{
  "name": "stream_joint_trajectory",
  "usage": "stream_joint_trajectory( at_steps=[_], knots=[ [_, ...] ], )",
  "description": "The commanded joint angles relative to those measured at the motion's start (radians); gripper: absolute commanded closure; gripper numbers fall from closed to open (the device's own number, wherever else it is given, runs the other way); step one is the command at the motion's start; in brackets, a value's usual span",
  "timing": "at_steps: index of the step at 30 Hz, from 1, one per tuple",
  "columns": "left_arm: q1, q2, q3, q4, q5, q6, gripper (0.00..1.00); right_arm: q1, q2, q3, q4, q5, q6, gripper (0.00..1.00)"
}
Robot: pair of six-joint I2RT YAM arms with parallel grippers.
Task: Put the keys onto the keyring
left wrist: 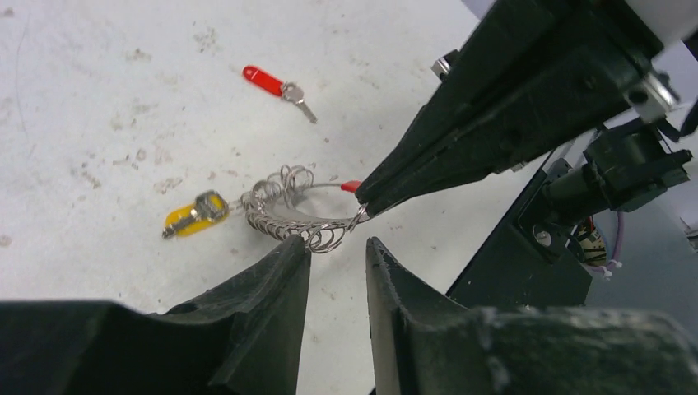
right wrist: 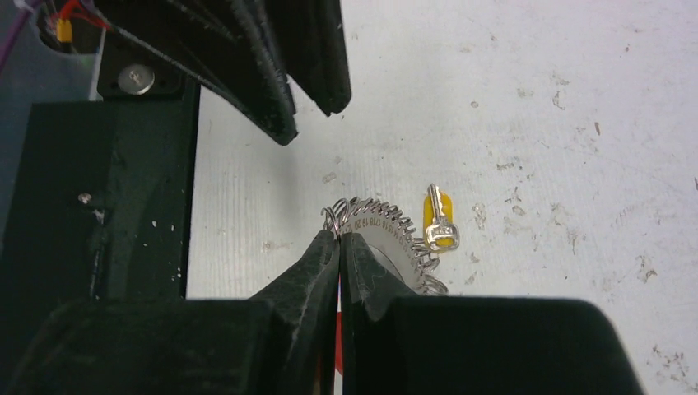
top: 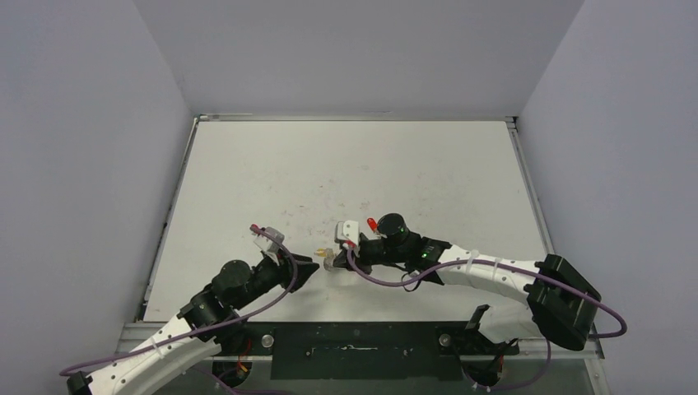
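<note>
The keyring (left wrist: 288, 210), a loop of silvery coiled wire with a red sleeve, is held above the white table near the front edge. The yellow-headed key (left wrist: 196, 216) sits at its left end, seemingly on the coil; it also shows in the right wrist view (right wrist: 439, 220). The red-headed key (left wrist: 276, 85) lies loose farther back. My right gripper (right wrist: 339, 234) is shut on the keyring (right wrist: 387, 230) at its end by the red sleeve. My left gripper (left wrist: 337, 247) is open and empty, its fingertips just short of the coil. In the top view the two grippers (top: 311, 265) (top: 333, 260) face each other closely.
The black mounting plate (right wrist: 107, 189) and table front edge lie a little way in front of the keyring. White table (top: 346, 164) stretches behind, enclosed by grey walls. Purple cables trail along both arms.
</note>
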Motion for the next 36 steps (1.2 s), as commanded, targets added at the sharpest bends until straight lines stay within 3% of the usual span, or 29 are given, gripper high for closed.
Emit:
stream_joint_trajectory(
  at_steps=[1,6,12,26,30,36],
  knots=[
    [-0.003,-0.065,-0.049,0.211,0.087,0.108,0.68,-0.031,-0.068,0.029,0.095,-0.082,0.198,1.0],
    [-0.003,-0.072,-0.055,0.283,0.114,0.168,0.66,-0.063,-0.088,0.027,0.133,-0.091,0.319,1.0],
    [-0.005,0.027,-0.013,0.311,0.142,0.219,0.66,-0.079,-0.075,0.031,0.166,-0.127,0.4,1.0],
    [-0.017,0.185,-0.008,0.47,0.213,0.302,0.72,-0.087,-0.081,0.034,0.156,-0.16,0.402,1.0],
    [-0.023,0.2,-0.012,0.489,0.246,0.328,0.77,-0.087,-0.082,0.037,0.157,-0.164,0.4,1.0],
    [-0.033,0.217,-0.01,0.483,0.286,0.369,1.0,-0.088,-0.084,0.042,0.15,-0.166,0.395,1.0]
  ],
)
